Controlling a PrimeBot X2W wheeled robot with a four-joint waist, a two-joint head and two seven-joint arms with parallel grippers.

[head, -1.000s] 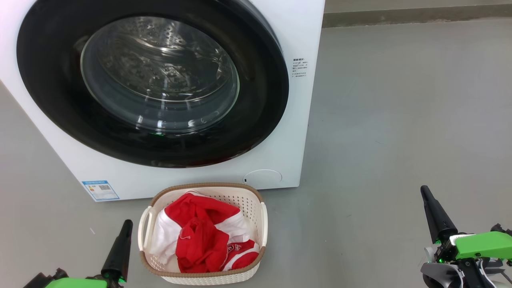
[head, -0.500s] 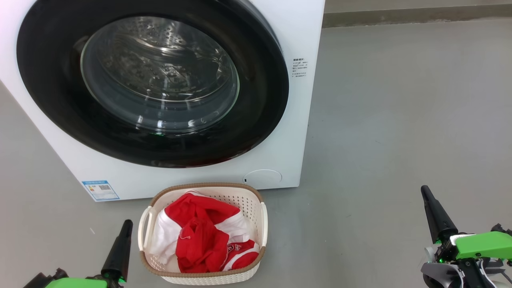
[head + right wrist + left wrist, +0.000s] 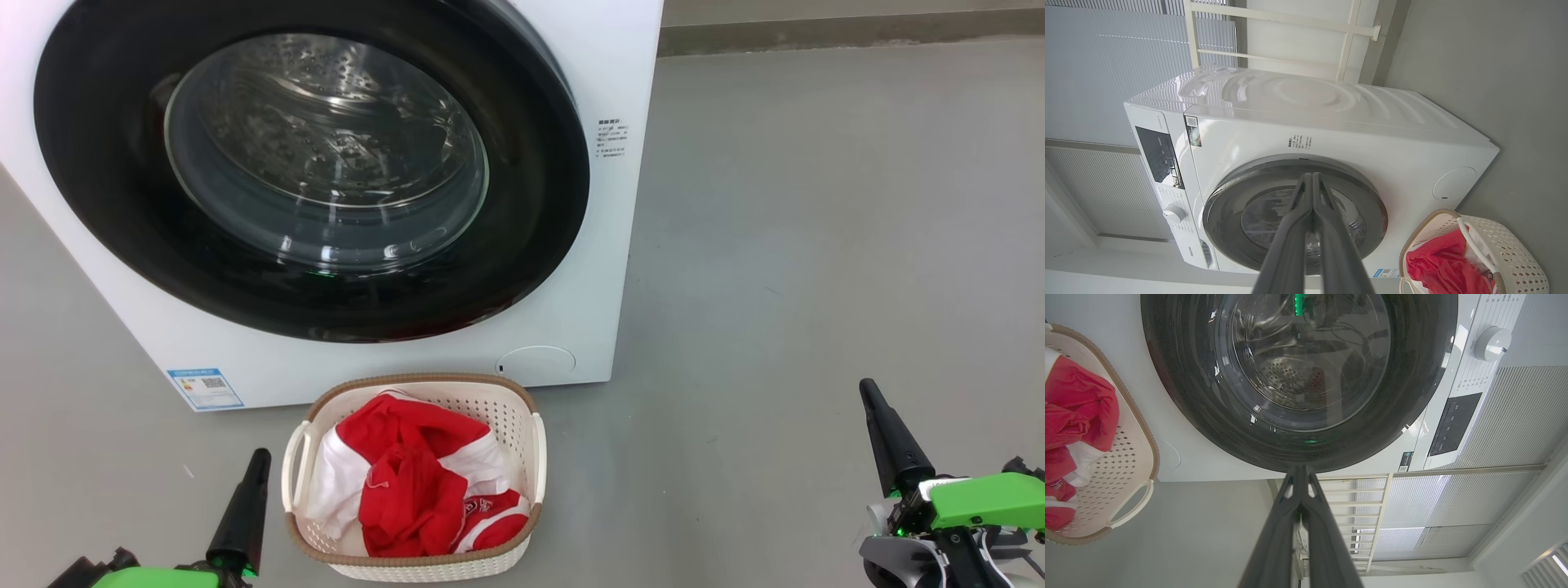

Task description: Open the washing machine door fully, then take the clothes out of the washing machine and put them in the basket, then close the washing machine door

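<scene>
The washing machine (image 3: pixel 604 245) stands ahead with its door (image 3: pixel 122 220) closed flush; the black rim rings the glass bowl, through which the steel drum shows. The same door (image 3: pixel 1412 375) and machine (image 3: pixel 1372 134) appear in both wrist views. On the floor just in front sits the basket (image 3: pixel 498 406), holding the red and white clothes (image 3: pixel 408 482). My left gripper (image 3: pixel 260 454) rests shut at the basket's left side, nothing in it. My right gripper (image 3: pixel 865 387) is shut and empty, far right of the basket. Both pairs of fingers (image 3: pixel 1300 473) (image 3: pixel 1312 177) lie pressed together.
Bare grey floor (image 3: pixel 816 204) stretches to the right of the machine. A wall base (image 3: pixel 849 28) runs along the back. A white railing (image 3: pixel 1347 32) and window blinds (image 3: pixel 1515 416) stand behind the machine.
</scene>
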